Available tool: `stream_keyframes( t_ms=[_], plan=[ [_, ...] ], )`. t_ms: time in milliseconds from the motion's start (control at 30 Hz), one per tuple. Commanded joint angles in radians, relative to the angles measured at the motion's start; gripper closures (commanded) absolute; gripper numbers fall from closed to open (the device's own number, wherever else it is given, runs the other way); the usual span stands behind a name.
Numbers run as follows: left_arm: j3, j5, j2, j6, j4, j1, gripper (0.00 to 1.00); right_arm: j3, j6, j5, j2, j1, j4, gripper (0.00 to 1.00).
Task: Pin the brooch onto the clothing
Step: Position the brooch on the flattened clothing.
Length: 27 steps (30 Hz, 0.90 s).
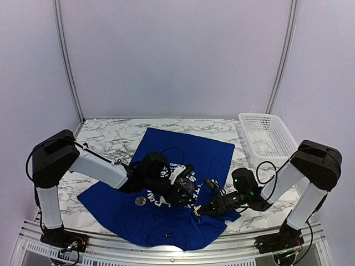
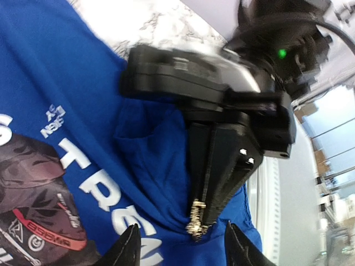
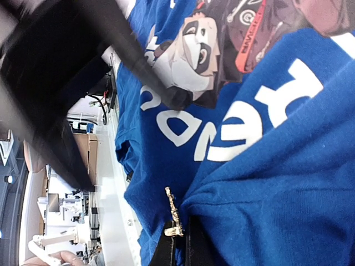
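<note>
Gold brooch [image 2: 196,219], clamped lengthwise in the right gripper [image 2: 203,213] on a T-shirt [image 2: 66,83] fold by the table's [image 1: 111,138] near edge, lay just ahead of the spread, empty left gripper [image 2: 180,239]

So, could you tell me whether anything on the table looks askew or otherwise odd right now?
Yes: the blue T-shirt lies crooked and rumpled, not flat. A ridge of its fabric is bunched up at the right pincer, which is shut on a small gold brooch.
</note>
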State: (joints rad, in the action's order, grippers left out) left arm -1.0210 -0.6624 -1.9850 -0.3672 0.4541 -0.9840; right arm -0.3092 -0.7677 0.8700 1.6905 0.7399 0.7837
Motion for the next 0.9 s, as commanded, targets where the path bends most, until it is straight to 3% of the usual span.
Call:
stream_keyframes(
  t_ms=[0,33,167,200,467,667,867],
  plan=[
    [0.063,0.203,0.074,0.12,0.026,-0.096,0.45,-0.034,-0.015,0.045,-0.012,-0.007,-0.025,1.0],
    [0.067,0.22,0.07,0.117,0.026,-0.106,0.42,-0.038,-0.015,0.048,-0.017,-0.007,-0.03,1.0],
    [0.084,0.221,0.036,0.09,0.047,-0.111,0.04,-0.043,-0.012,0.054,-0.033,-0.006,-0.041,1.0],
    [0.095,0.217,0.04,0.094,0.059,-0.111,0.01,-0.044,-0.014,0.048,-0.034,-0.006,-0.042,1.0],
    [0.17,0.187,0.08,0.186,0.118,-0.111,0.02,-0.038,-0.067,-0.002,-0.01,-0.004,0.06,1.0],
    [0.181,0.126,0.036,0.108,0.226,-0.108,0.15,-0.035,-0.063,0.018,-0.016,-0.005,0.059,1.0],
    [0.131,0.051,-0.003,0.08,0.23,-0.108,0.29,-0.045,-0.058,0.023,-0.008,-0.004,0.062,1.0]
  ],
)
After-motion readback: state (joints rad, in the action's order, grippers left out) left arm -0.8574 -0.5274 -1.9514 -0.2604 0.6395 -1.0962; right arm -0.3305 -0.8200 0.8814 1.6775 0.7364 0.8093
